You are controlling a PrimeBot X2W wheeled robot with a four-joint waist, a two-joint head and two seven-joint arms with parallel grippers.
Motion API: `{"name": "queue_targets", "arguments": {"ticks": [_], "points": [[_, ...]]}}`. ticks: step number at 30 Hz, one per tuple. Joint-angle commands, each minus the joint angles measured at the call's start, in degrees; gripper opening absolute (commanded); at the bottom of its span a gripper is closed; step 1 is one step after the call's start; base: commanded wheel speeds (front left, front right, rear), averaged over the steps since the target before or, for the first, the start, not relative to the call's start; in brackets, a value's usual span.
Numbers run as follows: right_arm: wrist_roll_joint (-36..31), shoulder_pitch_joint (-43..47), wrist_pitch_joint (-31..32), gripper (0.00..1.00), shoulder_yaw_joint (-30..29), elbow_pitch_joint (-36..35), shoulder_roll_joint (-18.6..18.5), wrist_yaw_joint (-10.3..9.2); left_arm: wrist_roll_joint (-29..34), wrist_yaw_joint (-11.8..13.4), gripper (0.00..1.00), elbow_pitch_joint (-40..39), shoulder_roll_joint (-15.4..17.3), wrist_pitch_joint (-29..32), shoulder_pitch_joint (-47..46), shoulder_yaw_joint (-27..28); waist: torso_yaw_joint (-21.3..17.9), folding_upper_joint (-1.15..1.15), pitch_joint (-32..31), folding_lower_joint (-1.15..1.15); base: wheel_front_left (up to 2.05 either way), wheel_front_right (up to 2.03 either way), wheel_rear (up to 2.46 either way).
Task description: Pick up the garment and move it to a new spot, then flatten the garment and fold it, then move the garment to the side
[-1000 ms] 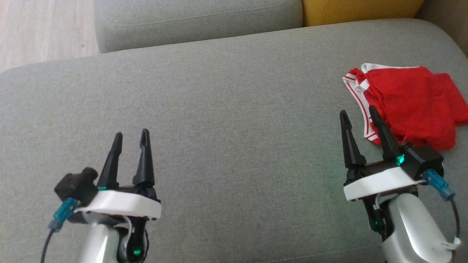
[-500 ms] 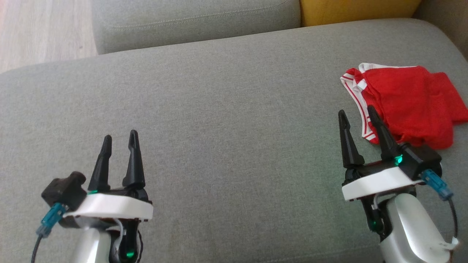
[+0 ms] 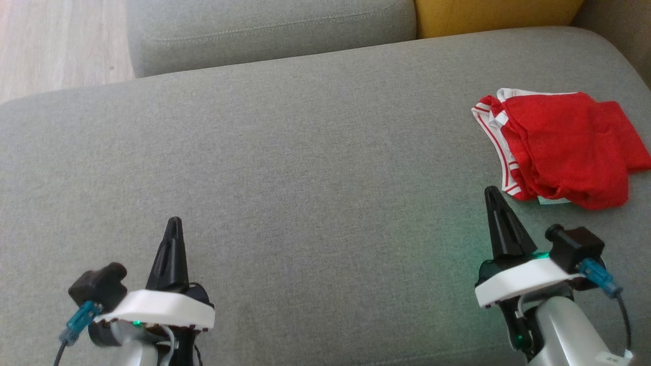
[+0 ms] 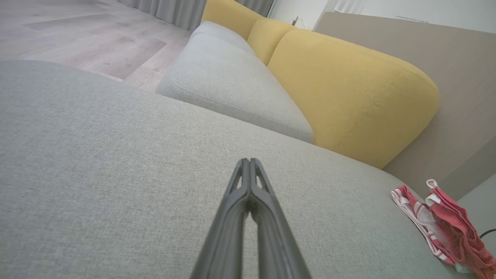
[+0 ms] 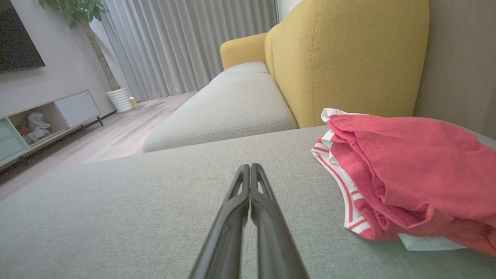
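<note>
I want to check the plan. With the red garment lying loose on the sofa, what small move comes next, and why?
Probably keep the right gripper shut and shift it slightly right: its fingers are pressed shut and empty, just short of the red garment, which lies folded nearest that arm.

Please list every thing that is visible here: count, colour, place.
garment: one, red with white striped band, folded on near cushion's right side
near seat cushion: one, grey, under both grippers
far seat cushion: one, grey, beyond the near one
back cushions: at least two, yellow, behind the seats
floor: one, pale wood, left of sofa
curtains: one set, grey, far wall
plant pot: one, white, beside curtains
left gripper: one, dark, shut, empty, lower left
right gripper: one, dark, shut, empty, beside garment, not touching
</note>
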Motion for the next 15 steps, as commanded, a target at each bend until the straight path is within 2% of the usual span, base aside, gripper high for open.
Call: {"name": "queue_targets", "arguments": {"ticks": [1, 15], "points": [[1.6, -2.8, 0.3, 0.0, -0.5, -2.2, 0.0, 0.0, -1.2, -0.2, 0.0, -1.8, 0.2, 0.4, -2.6, 0.5, 0.1, 0.0, 0.0, 0.0, 0.0, 0.0, 0.0], [11.0, -2.2, 2.3, 0.0, -1.8, -2.7, 0.0, -0.01, -8.9, -0.9, 0.0, -1.3, 0.4, 2.7, -3.0, 1.9, 0.7, 0.0, -0.4, 0.0, 0.0, 0.0, 0.0]]}}
